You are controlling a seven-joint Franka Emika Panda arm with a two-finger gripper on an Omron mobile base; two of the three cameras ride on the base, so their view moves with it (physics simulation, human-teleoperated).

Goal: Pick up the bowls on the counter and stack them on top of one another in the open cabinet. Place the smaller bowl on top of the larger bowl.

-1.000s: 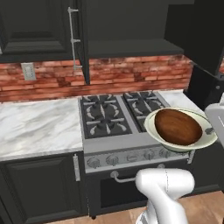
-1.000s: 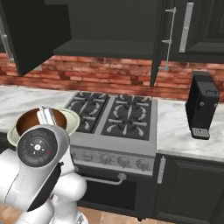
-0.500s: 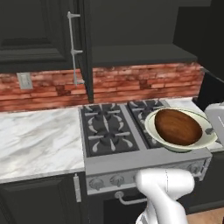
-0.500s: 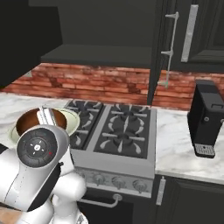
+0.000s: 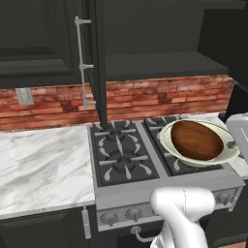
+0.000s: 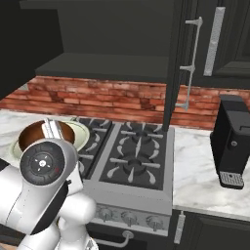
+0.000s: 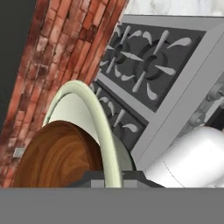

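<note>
Both base cameras look forward and down from behind the arm, sharing the stove point(image 5: 123, 155); the hand camera views it rolled, close up.

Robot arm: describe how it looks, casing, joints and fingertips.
The arm has smooth, glossy white rounded casings. One joint ends in a round dark cap with concentric rings, small screw marks and a tiny red dot. In the left base view a bulbous white link rises at the bottom. No cables show. The fingertips look dark grey in the hand view.
</note>
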